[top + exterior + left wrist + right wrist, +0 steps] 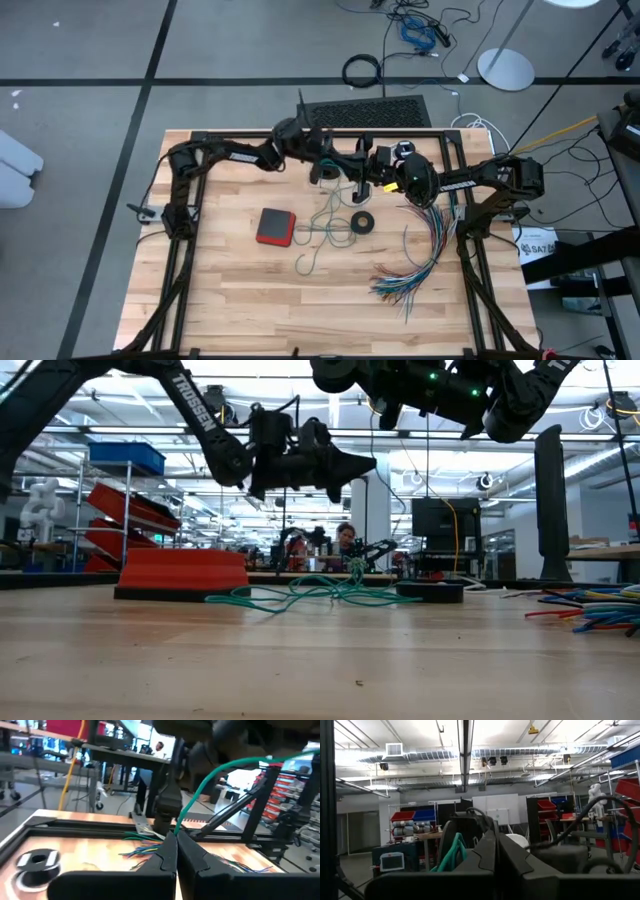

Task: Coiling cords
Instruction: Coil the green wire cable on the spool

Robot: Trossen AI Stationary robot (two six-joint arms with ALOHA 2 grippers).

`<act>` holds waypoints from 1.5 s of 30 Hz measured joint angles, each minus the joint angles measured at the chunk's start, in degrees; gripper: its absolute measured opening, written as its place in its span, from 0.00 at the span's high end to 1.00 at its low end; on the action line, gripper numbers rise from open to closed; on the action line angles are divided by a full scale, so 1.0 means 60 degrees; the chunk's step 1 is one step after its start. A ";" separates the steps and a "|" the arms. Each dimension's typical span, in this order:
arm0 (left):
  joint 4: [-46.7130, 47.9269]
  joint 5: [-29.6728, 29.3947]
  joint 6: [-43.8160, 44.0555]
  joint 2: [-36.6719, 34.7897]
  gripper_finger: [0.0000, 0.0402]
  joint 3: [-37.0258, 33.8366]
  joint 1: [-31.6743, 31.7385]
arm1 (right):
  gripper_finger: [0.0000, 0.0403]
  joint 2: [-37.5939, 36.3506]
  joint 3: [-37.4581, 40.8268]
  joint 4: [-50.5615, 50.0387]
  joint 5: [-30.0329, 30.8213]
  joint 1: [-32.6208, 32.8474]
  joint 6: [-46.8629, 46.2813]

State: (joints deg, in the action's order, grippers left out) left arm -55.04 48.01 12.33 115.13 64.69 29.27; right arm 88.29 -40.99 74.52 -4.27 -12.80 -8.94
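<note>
Upper centre of the high view: left gripper (176,840) pinches the teal-green cord (210,780); right gripper (496,842) beside it, fingers pressed together, teal loops alongside.

I see the teal-green cord (322,232) lying in loose, tangled loops on the tabletop (230,290), just beside the red block's right edge, one tail trailing toward the near side. From the heap a strand (210,782) rises slack, pinched at the closed fingertips of my left hand (172,836). Coils of it also show bunched beside my right hand (495,837). I cannot make out the white cord.
</note>
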 joint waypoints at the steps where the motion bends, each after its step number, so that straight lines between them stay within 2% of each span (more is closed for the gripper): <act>1: 0.0314 0.0000 -0.0129 -0.0144 1.00 -0.0004 0.0089 | 1.00 0.0000 0.0000 -0.0022 0.0002 0.0000 0.0001; 4: 0.1462 -0.0008 -0.0707 -0.0599 1.00 -0.0004 0.0373 | 1.00 -0.0014 0.0000 -0.0104 0.0164 0.0000 0.0035; 8: 0.3084 -0.0074 -0.1662 -0.1133 1.00 -0.0104 0.0730 | 1.00 -0.0392 0.0000 -0.1045 0.0443 0.0000 0.0310; 18: 0.4658 -0.1017 -0.2715 -0.2245 1.00 -0.0248 0.1476 | 1.00 -0.1485 0.0000 -0.3578 0.1735 0.0167 0.1402; 26: 0.5363 -0.1212 -0.2993 -0.2371 1.00 -0.0244 0.1617 | 1.00 -0.2033 0.0000 -0.5013 0.3606 0.0363 0.2462; 31: 0.5648 -0.1363 -0.3189 -0.2367 1.00 -0.0244 0.1574 | 1.00 -0.2109 0.0000 -0.5222 0.4600 0.0561 0.3280; 39: 0.5635 -0.1413 -0.3141 -0.2366 1.00 -0.0244 0.1688 | 1.00 -0.2157 0.0000 -0.6288 0.5166 0.0590 0.3612; 45: 0.5682 -0.1388 -0.3149 -0.2459 1.00 -0.0244 0.1679 | 1.00 -0.2157 0.0000 -0.7472 0.6405 0.0590 0.3680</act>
State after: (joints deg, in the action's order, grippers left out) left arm -20.95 39.68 -6.57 100.37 63.22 39.35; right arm 75.35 -40.99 29.69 34.16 -9.26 13.15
